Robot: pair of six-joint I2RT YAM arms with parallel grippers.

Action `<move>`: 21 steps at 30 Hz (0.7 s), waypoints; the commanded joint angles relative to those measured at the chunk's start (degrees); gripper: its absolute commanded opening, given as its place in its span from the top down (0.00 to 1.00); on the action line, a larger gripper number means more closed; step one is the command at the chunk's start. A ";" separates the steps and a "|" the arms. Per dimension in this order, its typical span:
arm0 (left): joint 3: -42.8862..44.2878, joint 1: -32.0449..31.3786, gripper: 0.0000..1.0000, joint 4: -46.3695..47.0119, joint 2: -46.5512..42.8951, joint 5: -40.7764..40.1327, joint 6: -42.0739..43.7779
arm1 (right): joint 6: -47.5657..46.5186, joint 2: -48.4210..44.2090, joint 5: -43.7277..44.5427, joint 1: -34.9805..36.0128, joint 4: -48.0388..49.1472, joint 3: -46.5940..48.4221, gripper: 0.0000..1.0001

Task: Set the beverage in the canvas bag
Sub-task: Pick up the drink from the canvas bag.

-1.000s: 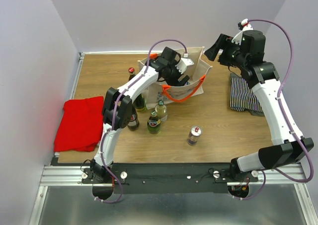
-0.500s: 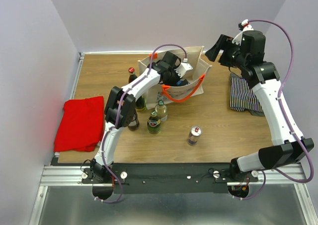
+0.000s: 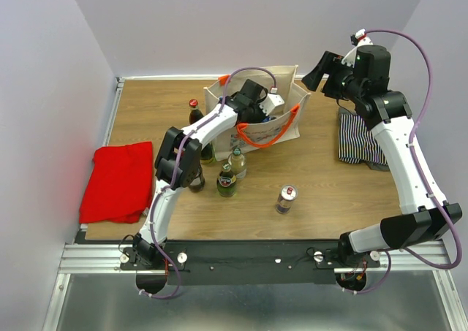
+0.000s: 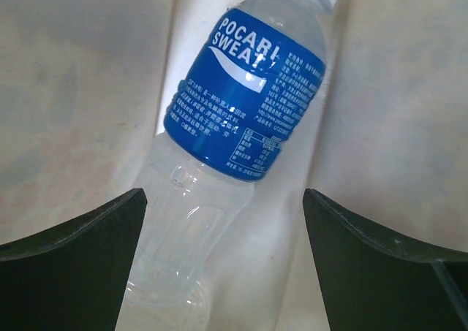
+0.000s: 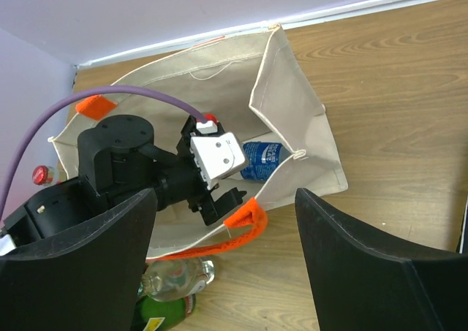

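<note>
Standing beside the rig, I logged the top view first: the left gripper (image 3: pixel 263 113) was sunk inside the canvas bag (image 3: pixel 276 132), while the right gripper (image 3: pixel 316 69) hung in the air just past the bag's right rim, not touching it. Against a second earlier, the bag's near wall and its orange handle (image 3: pixel 294 113) had drawn back from a forward sag to stand nearer upright, and the left wrist had shifted a little; the right arm had not moved. Left wrist view: the beverage (image 4: pixel 241 104), a clear bottle with a blue label, lay on its side on the canvas floor (image 4: pixel 73 90), with the left gripper (image 4: pixel 223 196) spread wide to either side of its lower end and no squeeze on it that I could see. Right wrist view: looking down the bag's mouth (image 5: pixel 292 104), the blue label (image 5: pixel 262 158) showed at the bottom beside the left wrist; the right gripper (image 5: pixel 225 192) was apart and held nothing. Judgement: bottle delivered and let go. The open left gripper was still going down into the bag toward the bottle.
</note>
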 commanded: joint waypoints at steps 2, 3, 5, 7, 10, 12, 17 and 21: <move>-2.31 -0.12 0.04 -3.45 5.08 -6.89 -1.13 | 0.36 -1.45 0.97 -0.30 -0.44 1.81 0.16; -1.96 -0.21 0.04 -3.37 5.34 -7.25 -1.13 | 0.45 -1.53 0.97 -0.21 -0.53 1.90 0.16; -1.70 -0.21 0.04 -3.37 5.52 -7.95 -1.30 | 0.53 -1.53 0.88 -0.30 -0.62 1.99 0.16; -1.26 -0.13 0.04 -3.63 5.96 -8.48 -1.57 | 0.62 -1.71 0.97 -0.30 -0.62 2.16 0.16; -0.73 -0.21 0.05 -3.72 6.39 -8.92 -1.83 | 0.71 -1.88 0.88 -0.21 -0.71 2.34 0.16; 0.23 -0.21 0.10 -4.33 6.83 -9.27 -2.09 | 0.89 -2.06 0.71 -0.21 -0.71 2.34 0.16; 0.33 -0.21 0.35 -4.24 7.28 -9.27 -2.45 | 1.24 -2.59 0.62 -0.30 -0.80 1.73 0.16; 0.41 -0.30 0.99 -4.16 6.84 -9.62 -3.06 | 1.59 -3.03 0.62 -0.21 -0.53 1.11 0.16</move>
